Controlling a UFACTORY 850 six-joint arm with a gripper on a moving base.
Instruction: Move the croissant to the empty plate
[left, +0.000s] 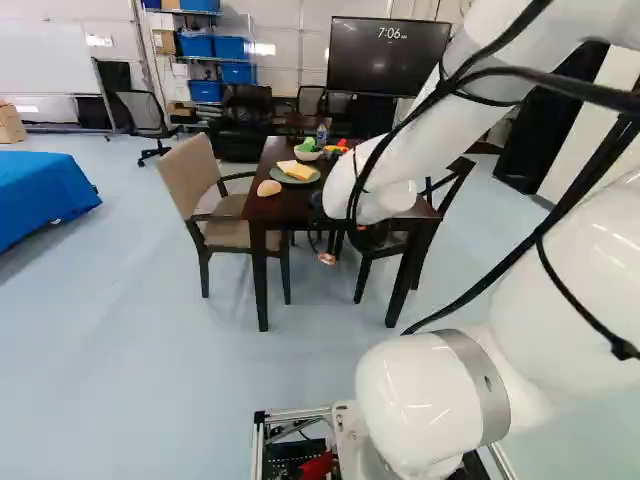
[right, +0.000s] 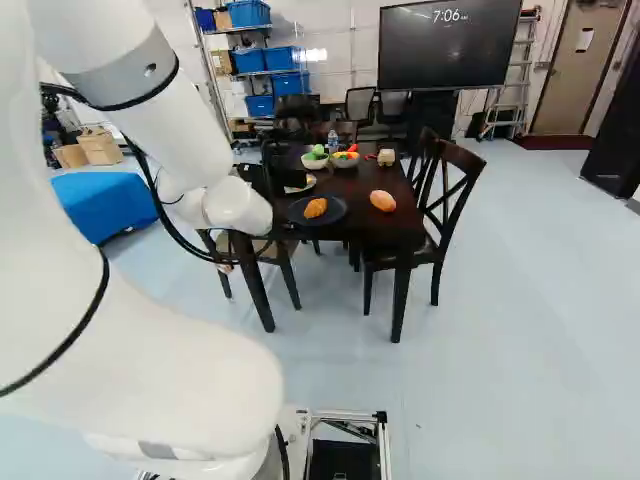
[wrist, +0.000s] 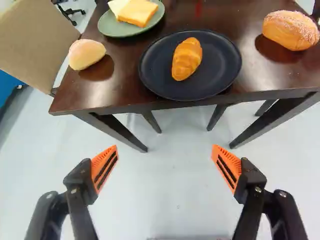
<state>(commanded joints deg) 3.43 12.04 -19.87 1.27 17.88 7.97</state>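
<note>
Under the arm's wrist, the gripper (left: 327, 258) shows in part near the table's front edge. In the wrist view the gripper (wrist: 164, 148) is open, its orange pads wide apart with only floor seen between them. Ahead of it a golden croissant (wrist: 187, 59) lies on a dark round plate (wrist: 220, 75) near the table's edge; the right base view shows the same croissant (right: 315, 208). A green plate (wrist: 112, 27), farther back, bears bread slices (wrist: 137, 11). Both plates in the wrist view hold food.
On the dark table (wrist: 122, 97), a round roll (wrist: 86, 54) lies near one corner and a sugared loaf (wrist: 291, 30) on the dark plate's other side. Bowls (right: 345, 160) of colourful food stand farther back. A beige chair (left: 205, 175) and dark chairs (right: 445, 205) flank the table.
</note>
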